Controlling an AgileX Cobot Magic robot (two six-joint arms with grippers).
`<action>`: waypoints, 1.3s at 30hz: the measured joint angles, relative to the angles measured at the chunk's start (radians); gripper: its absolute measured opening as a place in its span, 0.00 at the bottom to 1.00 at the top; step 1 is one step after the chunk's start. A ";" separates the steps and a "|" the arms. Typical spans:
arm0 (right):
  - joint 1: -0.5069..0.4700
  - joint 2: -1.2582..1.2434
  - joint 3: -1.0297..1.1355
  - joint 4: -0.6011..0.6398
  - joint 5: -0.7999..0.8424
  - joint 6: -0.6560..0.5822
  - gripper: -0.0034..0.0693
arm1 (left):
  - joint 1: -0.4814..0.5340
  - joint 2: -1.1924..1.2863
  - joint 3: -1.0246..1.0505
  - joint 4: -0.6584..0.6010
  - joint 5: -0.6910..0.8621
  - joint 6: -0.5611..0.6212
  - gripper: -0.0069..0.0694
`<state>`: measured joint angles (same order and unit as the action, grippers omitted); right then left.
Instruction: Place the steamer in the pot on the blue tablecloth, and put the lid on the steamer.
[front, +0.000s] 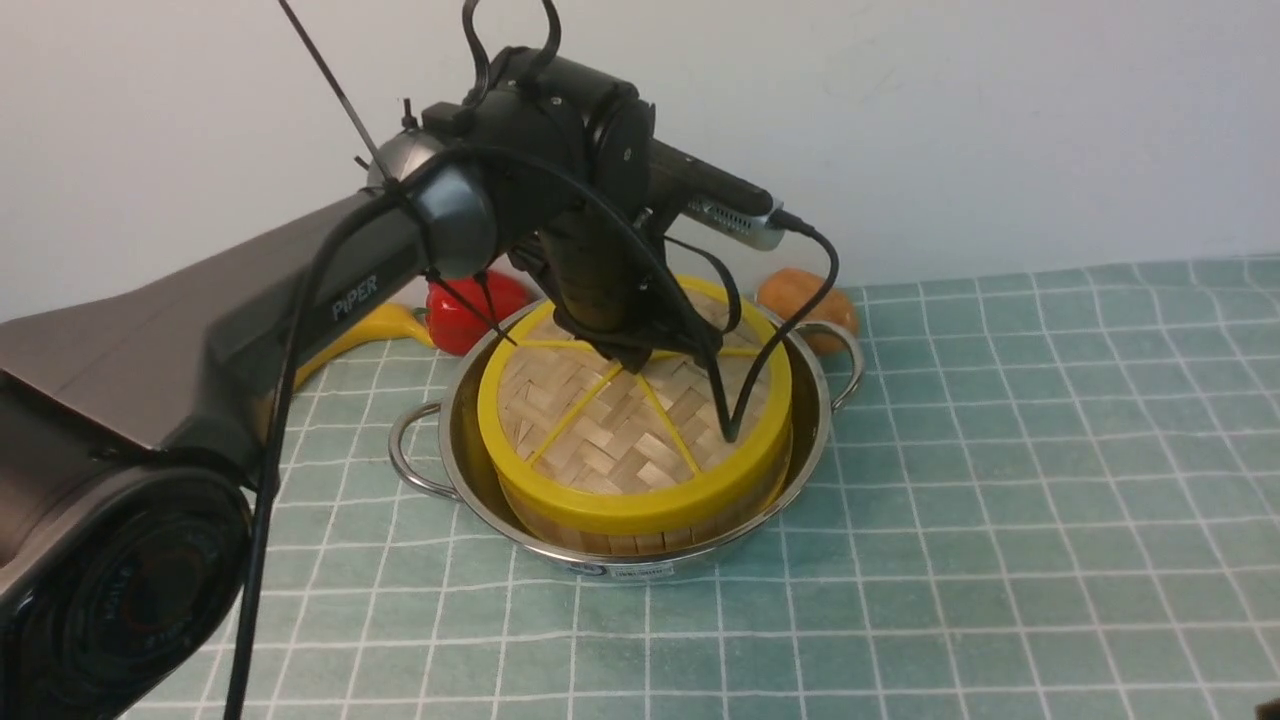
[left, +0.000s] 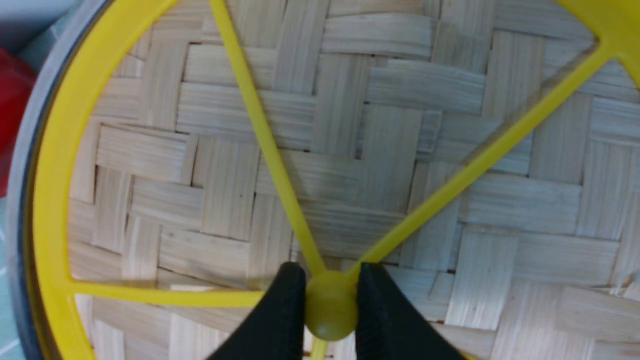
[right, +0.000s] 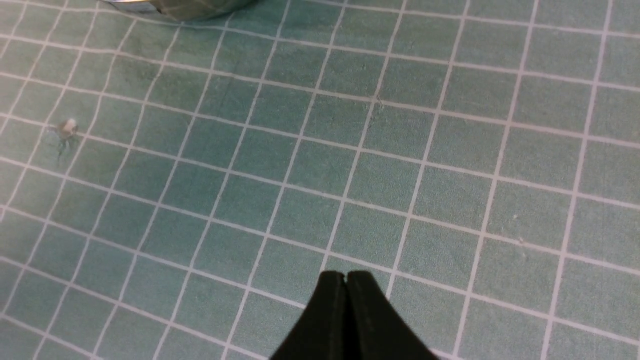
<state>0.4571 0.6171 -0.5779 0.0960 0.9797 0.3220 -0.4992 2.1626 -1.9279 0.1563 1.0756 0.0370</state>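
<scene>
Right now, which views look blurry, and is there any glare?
Front view: near arm housing blurred, shiny steel pot rim glints. Left wrist view: flat woven-bamboo lid with yellow spokes slightly soft. Right wrist view: blue-green checked tablecloth sharp, shut right gripper soft-edged.

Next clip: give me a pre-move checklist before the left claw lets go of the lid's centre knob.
1. The pot rests on the blue tablecloth: ok.
2. The steamer sits inside the pot: ok.
3. The lid covers the steamer: ok.
4. The lid is flush all round: cannot tell, the left arm hides its far side.
5. The left claw is shut on the centre knob: ok.
6. The right claw is shut, empty, apart from the pot: ok.
</scene>
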 joint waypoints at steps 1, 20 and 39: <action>0.000 0.000 0.000 0.000 0.000 0.000 0.04 | 0.000 0.000 0.000 0.000 0.000 0.000 0.24; 0.000 0.000 0.000 0.002 0.049 0.000 0.04 | 0.000 -0.054 -0.157 0.013 0.057 0.072 0.94; 0.000 0.000 0.000 -0.395 -0.289 0.059 0.06 | 0.001 -0.796 0.085 0.178 0.134 -0.054 0.06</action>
<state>0.4571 0.6171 -0.5779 -0.2995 0.6904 0.3808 -0.4980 1.3671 -1.8425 0.3348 1.2096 -0.0169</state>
